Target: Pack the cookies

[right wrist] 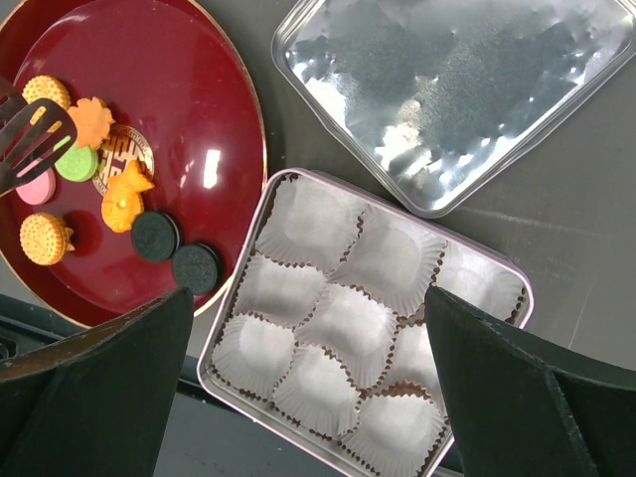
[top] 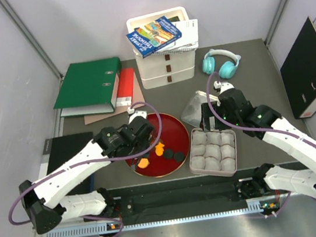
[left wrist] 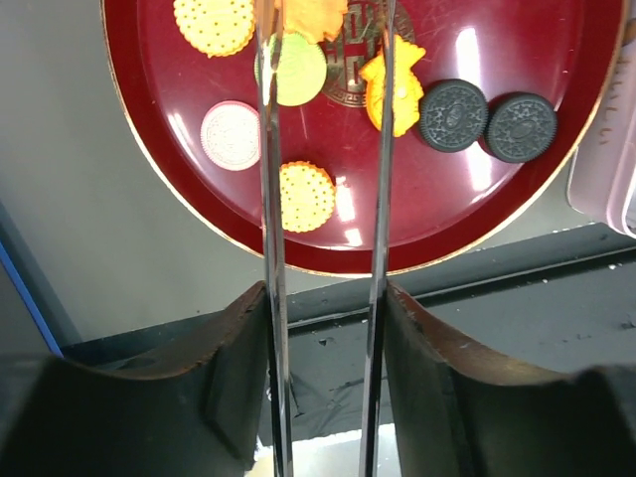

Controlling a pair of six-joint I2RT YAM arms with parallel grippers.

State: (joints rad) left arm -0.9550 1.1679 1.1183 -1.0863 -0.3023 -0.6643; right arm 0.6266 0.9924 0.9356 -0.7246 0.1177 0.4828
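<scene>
Where the left gripper hangs: low over the red tray, its fingers partly closed, pressing on both arms of the metal tongs
tong arms: apart, above the cookies
cookies: loose on the tray, orange, green, pink and dark
tin: just right of the tray, lined with white paper cups
right gripper: above the tin, spread wide, holding nothing
lid: beyond the tin
headphones: farther back
</scene>
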